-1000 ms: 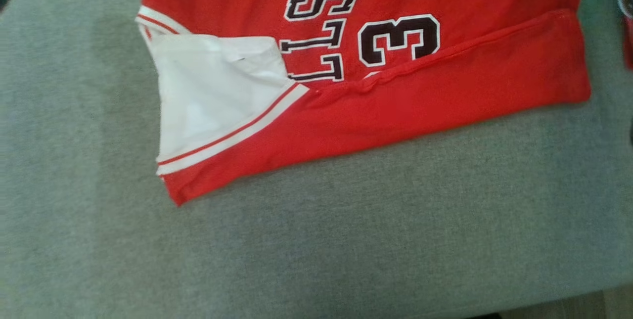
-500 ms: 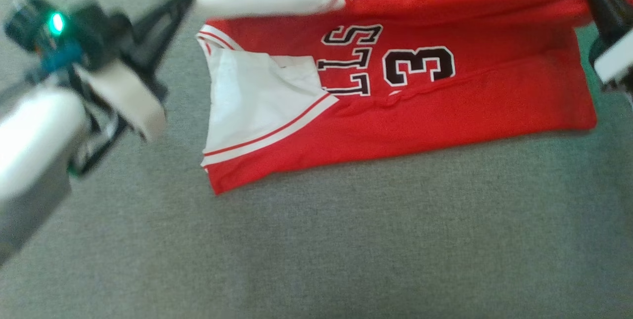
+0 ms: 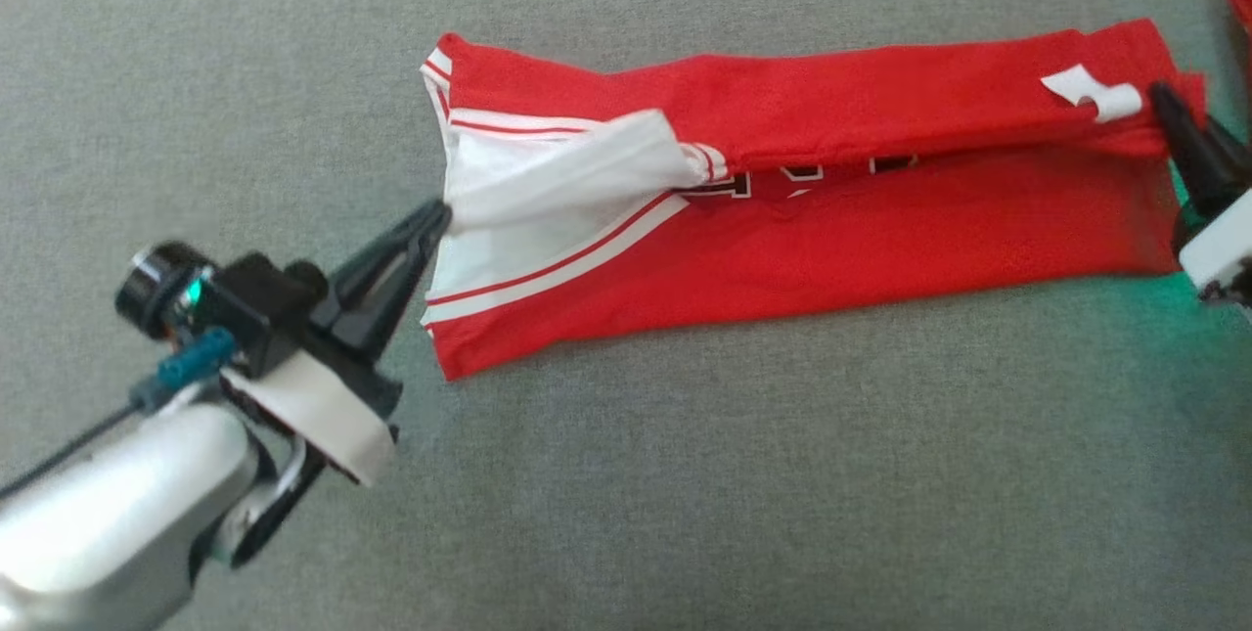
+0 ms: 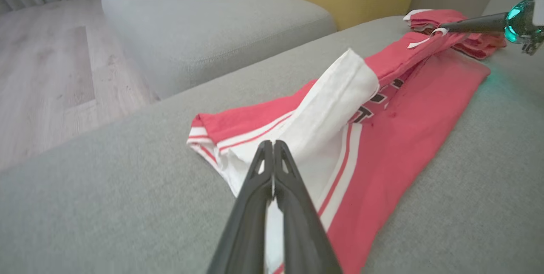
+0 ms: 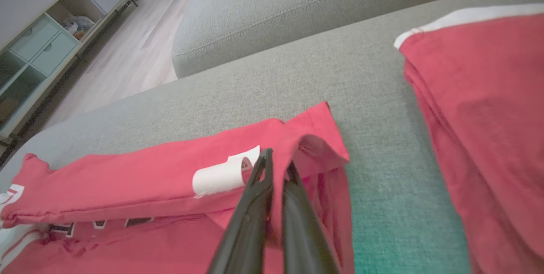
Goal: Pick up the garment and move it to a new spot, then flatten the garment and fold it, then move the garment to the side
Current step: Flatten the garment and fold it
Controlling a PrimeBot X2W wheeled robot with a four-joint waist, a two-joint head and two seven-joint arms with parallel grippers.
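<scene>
Head cam: jersey (image 3: 880,230) lies folded long across the grey sofa cushion (image 3: 685,494), stretched btw my grippers. L gripper (image 3: 440,215) pinches its white sleeve, R gripper (image 3: 1159,98) pinches the hem corner. R wrist cam adds a second red garment (image 5: 480,108) just beside.

Red jersey (image 3: 831,220) with white sleeves, folded lengthwise, lying on grey cushion (image 3: 685,474)

grey fabric cushion (image 3: 685,514) carries folded red jersey (image 3: 831,240); second red garment (image 5: 488,117) alongside.
</scene>
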